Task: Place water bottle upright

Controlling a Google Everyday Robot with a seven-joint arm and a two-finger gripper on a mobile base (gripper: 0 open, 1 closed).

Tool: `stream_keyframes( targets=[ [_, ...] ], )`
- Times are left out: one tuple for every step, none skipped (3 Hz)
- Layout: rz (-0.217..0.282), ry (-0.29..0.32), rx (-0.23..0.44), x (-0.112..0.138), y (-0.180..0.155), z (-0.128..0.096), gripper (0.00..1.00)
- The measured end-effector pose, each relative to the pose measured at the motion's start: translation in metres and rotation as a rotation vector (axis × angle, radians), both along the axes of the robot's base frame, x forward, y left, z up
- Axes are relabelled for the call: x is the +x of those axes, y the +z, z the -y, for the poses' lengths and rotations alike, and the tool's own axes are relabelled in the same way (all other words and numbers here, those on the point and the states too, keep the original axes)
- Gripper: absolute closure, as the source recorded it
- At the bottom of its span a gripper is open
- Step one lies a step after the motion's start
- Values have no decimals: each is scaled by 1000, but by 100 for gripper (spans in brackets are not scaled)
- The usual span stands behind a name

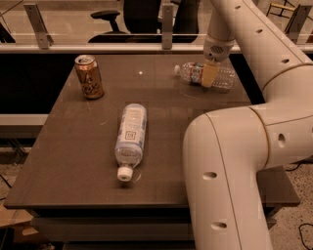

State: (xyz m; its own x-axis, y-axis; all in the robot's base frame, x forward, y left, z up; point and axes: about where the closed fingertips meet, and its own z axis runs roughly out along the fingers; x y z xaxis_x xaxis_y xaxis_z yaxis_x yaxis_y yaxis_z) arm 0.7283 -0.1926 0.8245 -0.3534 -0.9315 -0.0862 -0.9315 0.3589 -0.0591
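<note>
Water bottle [223,78]: lying at one o'clock on the table [73,146], cap toward nine.
Gripper [209,77]: down across its middle; grip open or closed, cannot tell.

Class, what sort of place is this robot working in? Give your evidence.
Probably an office or lab: an office chair behind a rail, and a work table. The gripper is at the water bottle, far right.
</note>
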Motion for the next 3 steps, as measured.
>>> stream_keyframes(
  targets=[
    [25, 4, -37, 1, 17, -2, 100],
    [59, 13, -62, 0, 40, -7, 100],
    [106, 41, -36, -3, 66, -15, 100]
  ],
)
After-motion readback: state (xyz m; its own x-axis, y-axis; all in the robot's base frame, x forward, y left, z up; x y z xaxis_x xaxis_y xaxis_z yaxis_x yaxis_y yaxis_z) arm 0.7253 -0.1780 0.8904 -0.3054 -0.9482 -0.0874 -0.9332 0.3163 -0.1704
